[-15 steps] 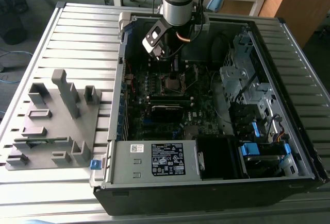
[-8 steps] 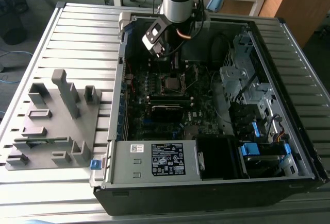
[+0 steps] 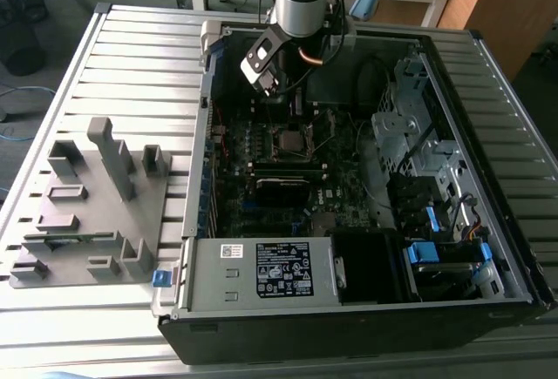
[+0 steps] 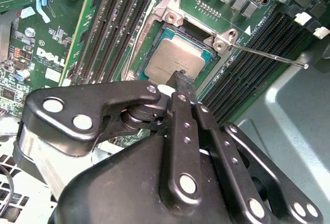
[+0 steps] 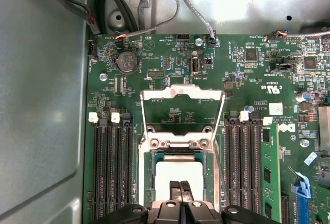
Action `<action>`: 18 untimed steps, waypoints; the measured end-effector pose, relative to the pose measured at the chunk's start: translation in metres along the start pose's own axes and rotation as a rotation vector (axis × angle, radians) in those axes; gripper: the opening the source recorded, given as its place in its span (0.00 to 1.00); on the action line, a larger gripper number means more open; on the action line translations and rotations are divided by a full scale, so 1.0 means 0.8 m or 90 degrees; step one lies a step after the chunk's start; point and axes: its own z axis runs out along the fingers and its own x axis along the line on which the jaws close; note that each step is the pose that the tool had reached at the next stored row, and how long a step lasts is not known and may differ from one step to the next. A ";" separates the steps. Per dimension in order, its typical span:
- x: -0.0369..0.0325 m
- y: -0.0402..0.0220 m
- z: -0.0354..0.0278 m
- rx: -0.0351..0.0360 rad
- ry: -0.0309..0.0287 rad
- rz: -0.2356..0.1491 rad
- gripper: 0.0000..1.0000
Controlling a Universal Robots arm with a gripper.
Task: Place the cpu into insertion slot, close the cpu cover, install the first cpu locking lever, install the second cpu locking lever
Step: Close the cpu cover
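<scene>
One step seemingly done: poises narrow-pinched tool at cpu seated in insertion slot; needs clearance to lower cpu cover, raised at slot's 3 o'clock in the exterior view.

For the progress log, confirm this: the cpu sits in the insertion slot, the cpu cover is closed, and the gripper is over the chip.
The first wrist view shows the cpu cover open, lying back off the insertion slot. The cpu does sit there, with the gripper over it.

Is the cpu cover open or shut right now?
Open. In the first wrist view the thin silvery metal frame cover stands folded back on its hinge, and the silver-grey square chip lies uncovered.
</scene>
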 end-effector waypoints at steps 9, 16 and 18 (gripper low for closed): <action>0.0000 0.0002 -0.0027 0.0000 0.0000 0.000 0.11; 0.0000 0.0004 -0.0052 0.0000 -0.0001 0.000 0.11; 0.0000 0.0005 -0.0070 0.0000 -0.0001 0.000 0.11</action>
